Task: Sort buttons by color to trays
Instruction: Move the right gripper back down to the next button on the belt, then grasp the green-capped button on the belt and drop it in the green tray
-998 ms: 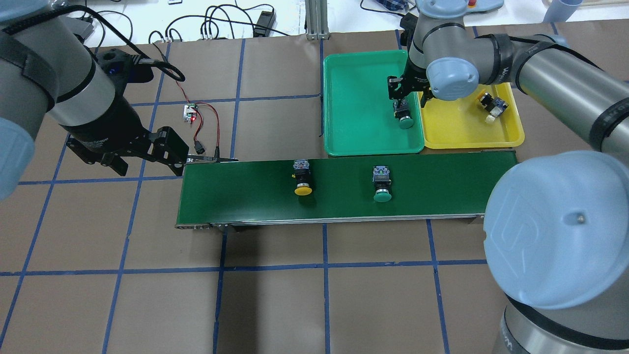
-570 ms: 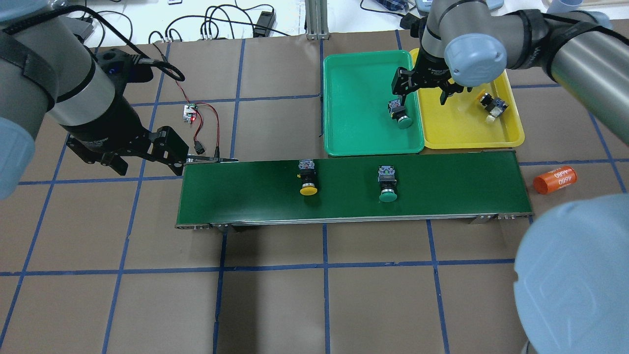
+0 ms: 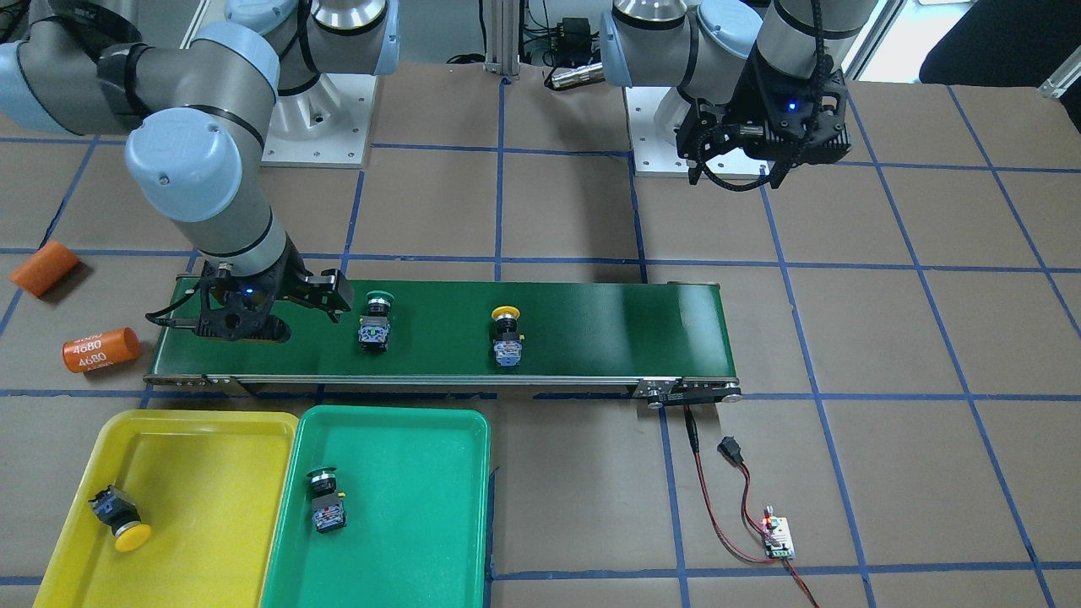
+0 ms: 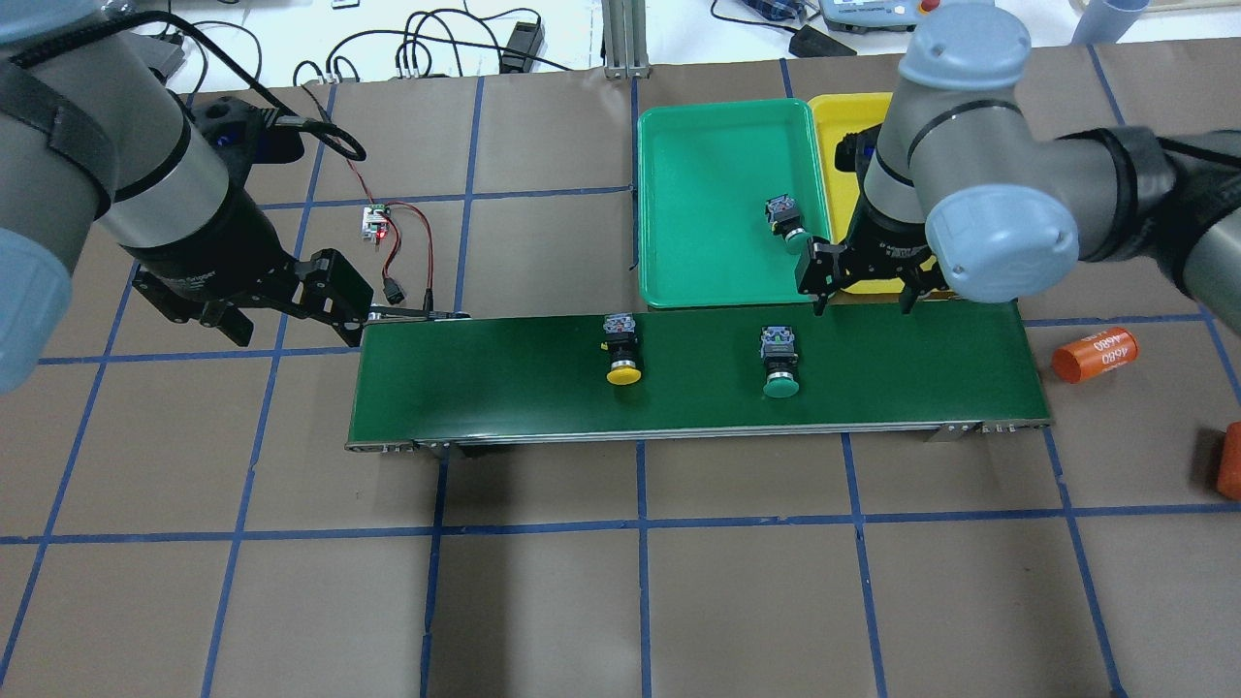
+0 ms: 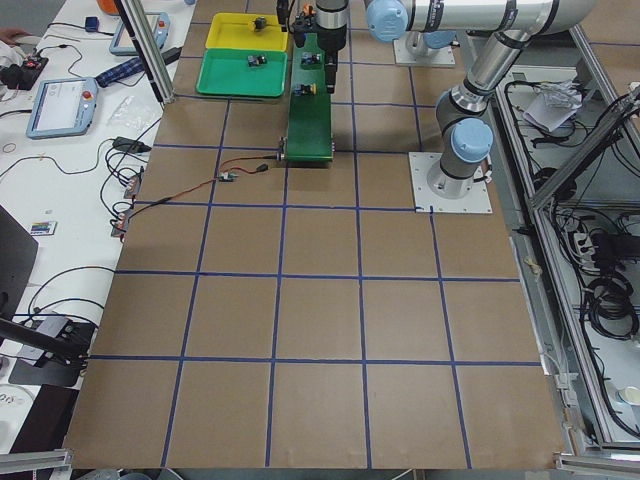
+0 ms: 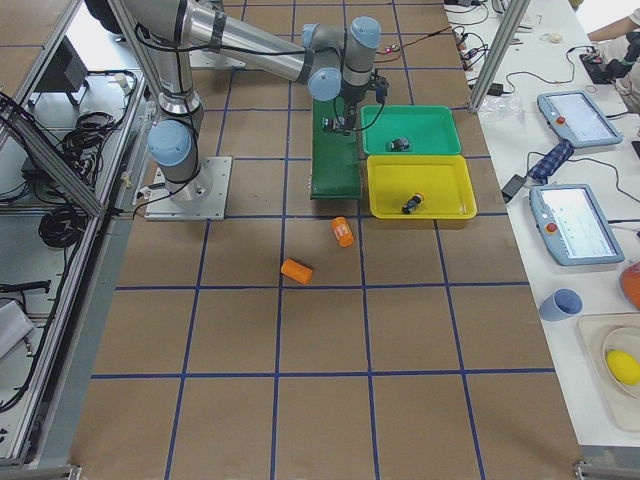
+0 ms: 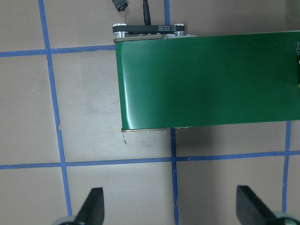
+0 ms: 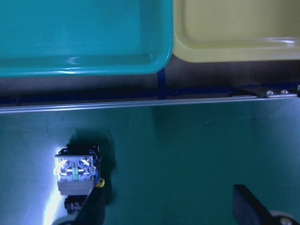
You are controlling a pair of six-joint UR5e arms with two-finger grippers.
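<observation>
Currently the right gripper (image 4: 863, 289) hangs with fingers spread and empty over the far edge of the belt (image 4: 485, 378), beside the trays. A green button (image 4: 779, 363) lies on the belt just near of it, a yellow button (image 4: 622, 357) to its left in the overhead view. A second green button (image 4: 787, 221) rests in the green tray (image 4: 698, 262), a second yellow button (image 3: 118, 517) in the yellow tray (image 3: 203, 456). The left gripper (image 7: 169, 208), fingers spread, hovers off the belt's left end.

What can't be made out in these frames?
Overhead view: the right arm covers most of the yellow tray, hiding the yellow button in it.
Right wrist view: the bottom edge cuts off the green button on the belt; its cap is unseen.
Exterior left view: every button is a speck.
</observation>
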